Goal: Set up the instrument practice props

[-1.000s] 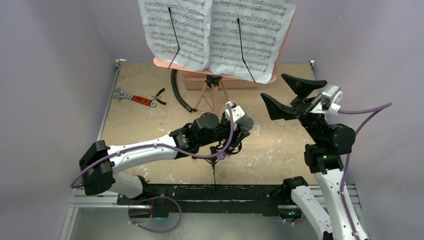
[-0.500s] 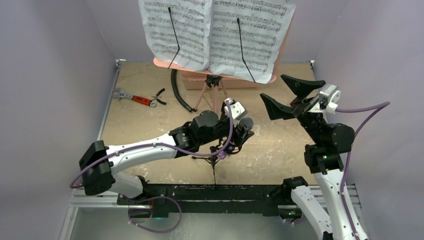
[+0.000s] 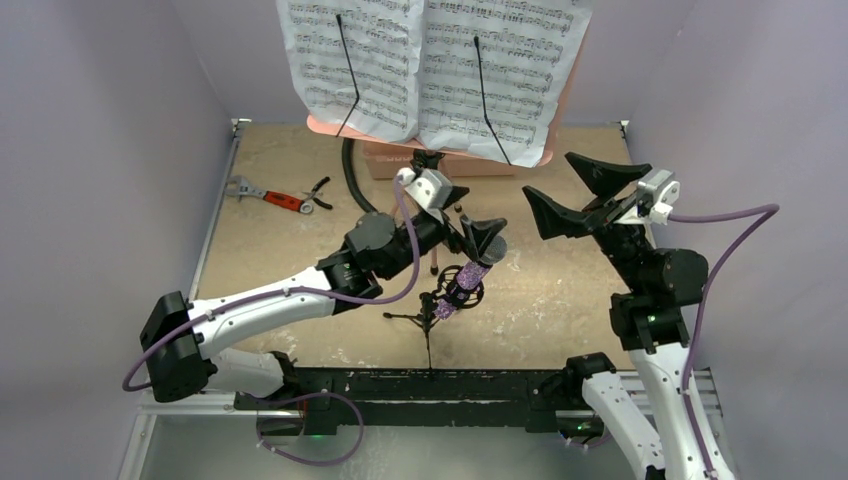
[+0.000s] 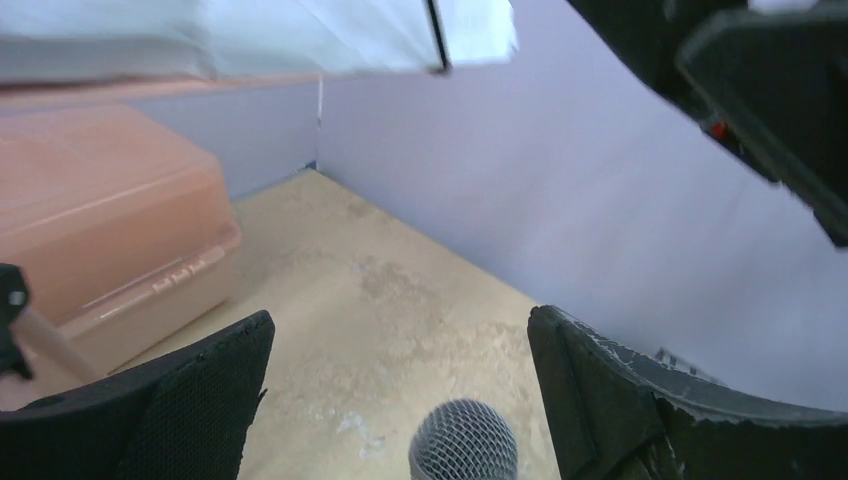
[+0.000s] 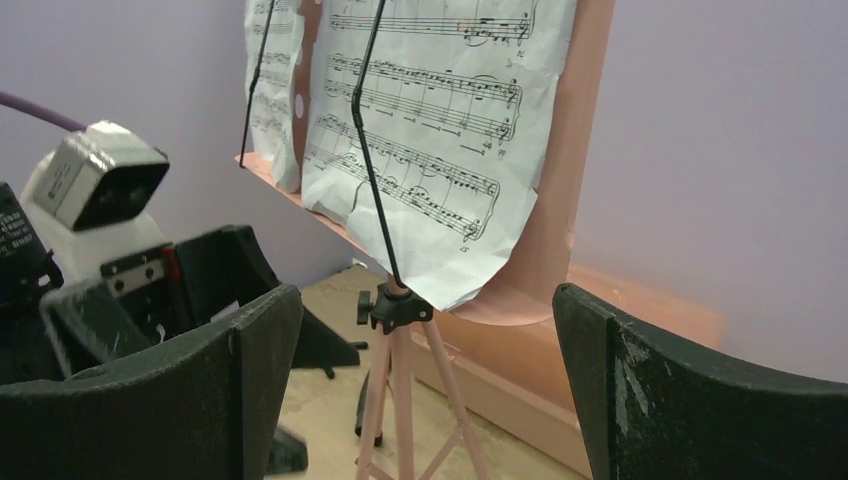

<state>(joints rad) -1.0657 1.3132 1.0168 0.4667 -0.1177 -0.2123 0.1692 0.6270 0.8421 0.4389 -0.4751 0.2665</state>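
Left gripper [image 3: 470, 214], jaws wide, above microphone [image 3: 466, 279]

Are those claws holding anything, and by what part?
Nothing: left gripper and right gripper are both open; the microphone rests in its mic stand.

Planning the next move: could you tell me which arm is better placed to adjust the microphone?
Left: the left gripper, open, hangs just above the microphone; the right gripper, also open, hovers well aside.
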